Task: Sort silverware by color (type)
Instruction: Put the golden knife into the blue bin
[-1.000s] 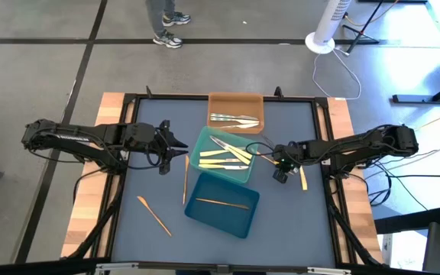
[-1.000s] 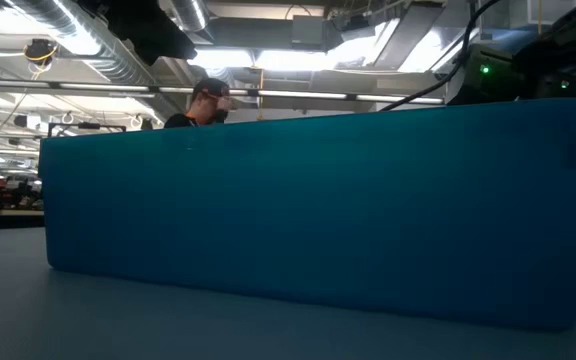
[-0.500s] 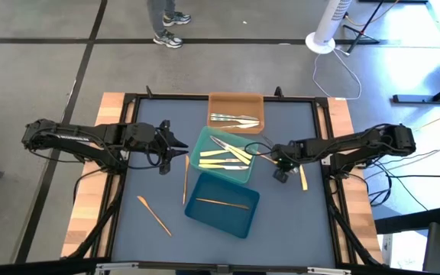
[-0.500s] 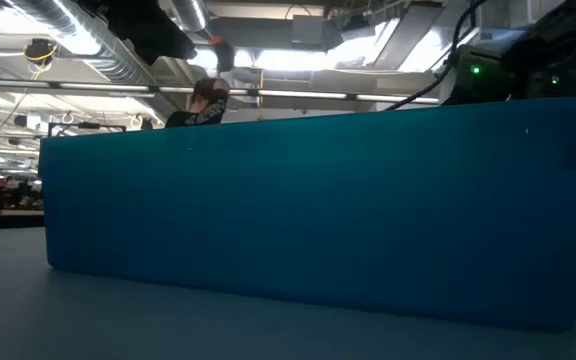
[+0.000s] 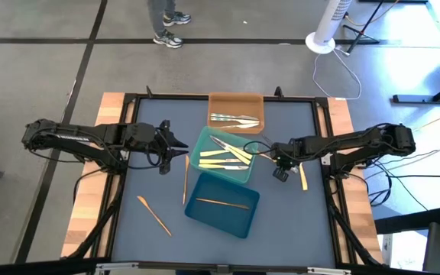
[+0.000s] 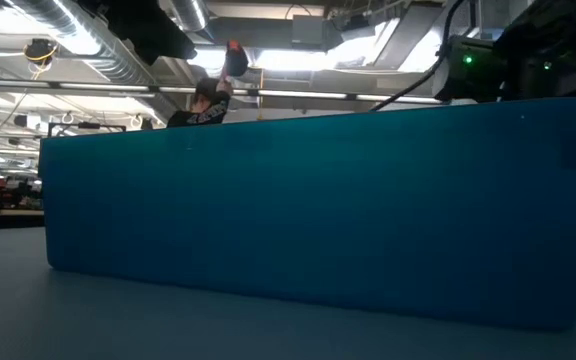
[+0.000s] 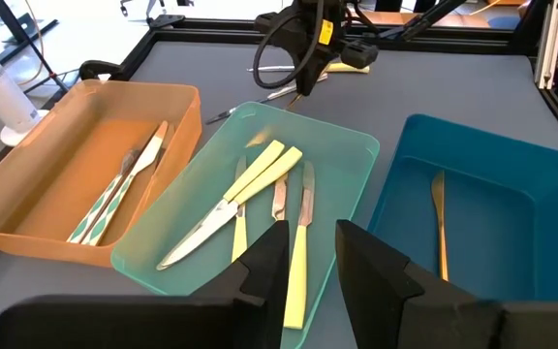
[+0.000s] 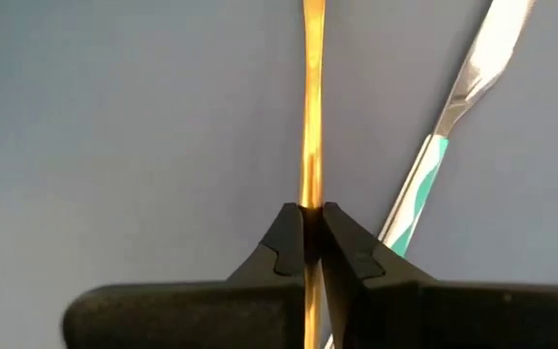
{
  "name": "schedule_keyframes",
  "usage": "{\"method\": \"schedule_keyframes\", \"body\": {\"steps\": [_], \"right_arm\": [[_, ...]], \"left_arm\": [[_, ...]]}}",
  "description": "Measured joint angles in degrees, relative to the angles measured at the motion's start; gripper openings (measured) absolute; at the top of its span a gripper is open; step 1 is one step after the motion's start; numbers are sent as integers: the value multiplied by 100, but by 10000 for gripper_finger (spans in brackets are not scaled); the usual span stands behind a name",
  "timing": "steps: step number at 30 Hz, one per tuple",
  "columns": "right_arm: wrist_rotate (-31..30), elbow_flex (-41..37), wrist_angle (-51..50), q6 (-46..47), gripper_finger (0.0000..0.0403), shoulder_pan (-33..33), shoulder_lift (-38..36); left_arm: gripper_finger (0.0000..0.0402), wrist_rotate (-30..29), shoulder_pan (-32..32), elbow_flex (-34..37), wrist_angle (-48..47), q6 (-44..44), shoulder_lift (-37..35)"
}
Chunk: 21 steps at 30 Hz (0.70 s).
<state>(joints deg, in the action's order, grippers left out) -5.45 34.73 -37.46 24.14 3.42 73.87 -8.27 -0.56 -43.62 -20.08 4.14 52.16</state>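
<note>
Progress – we see silverware (image 5: 228, 159) mostly in the centre trays, several strays on the mat | right gripper (image 8: 308, 236) pinches an orange-tan utensil (image 8: 312, 116), centre-right | left gripper (image 7: 310, 254) – part-open, empty, centre-left

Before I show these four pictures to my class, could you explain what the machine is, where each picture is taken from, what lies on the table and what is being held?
It is a robot with two dark arms at a table. One picture looks straight down, one sits at table height behind the dark blue tray, and one rides on each wrist. On the table stand an orange tray with silver-grey utensils, a teal-green tray with mostly pale yellow utensils, and the dark blue tray, which holds one orange-tan utensil. More orange-tan utensils lie loose. The right gripper, beside the teal-green tray, has its jaws shut on an orange-tan piece; a silver utensil with a teal band lies next to it. The left gripper waits at the left, holding nothing.
</note>
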Motion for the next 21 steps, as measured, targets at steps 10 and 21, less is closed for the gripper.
{"method": "schedule_keyframes", "body": {"steps": [10,21], "right_arm": [[-506,366,-695,4,2,-3,-11],[-745,681,-1301,1,1,-4,-13]], "left_arm": [[82,0,0,0,0,-1,0],[82,0,-1,0,0,0,2]]}}
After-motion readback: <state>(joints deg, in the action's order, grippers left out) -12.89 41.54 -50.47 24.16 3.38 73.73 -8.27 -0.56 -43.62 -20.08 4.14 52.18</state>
